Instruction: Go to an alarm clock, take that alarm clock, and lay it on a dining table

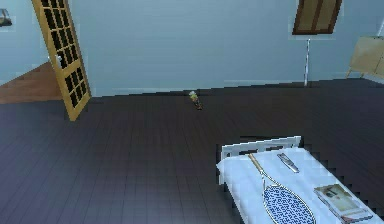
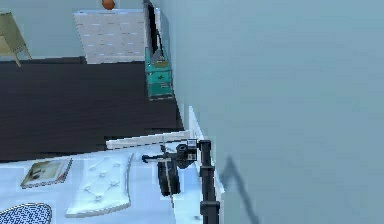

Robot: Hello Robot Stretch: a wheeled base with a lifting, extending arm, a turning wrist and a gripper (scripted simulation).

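Note:
In the arm side view the dark arm bar (image 2: pixel 207 190) rises from the bottom edge beside a pale blue wall. At its far end the gripper (image 2: pixel 160 160) reaches left over the head of a white bed (image 2: pixel 150 200). A dark rounded shape (image 2: pixel 168 178) hangs just below the gripper's body, over the bedding. I cannot tell whether the gripper holds anything. In the forward view a small yellowish object (image 1: pixel 193 97) sits on the dark floor near the far wall; its shape is too small to name.
The bed (image 1: pixel 245 175) carries a tennis racket (image 1: pixel 275 195), a book (image 1: pixel 335 200) and a pillow (image 2: pixel 105 185). A yellow glazed door (image 1: pixel 65 55) stands ajar at the forward view's left. A teal nightstand (image 2: pixel 158 75) and a white dresser (image 2: pixel 115 38) stand farther out. Between them and the bed lies dark open floor.

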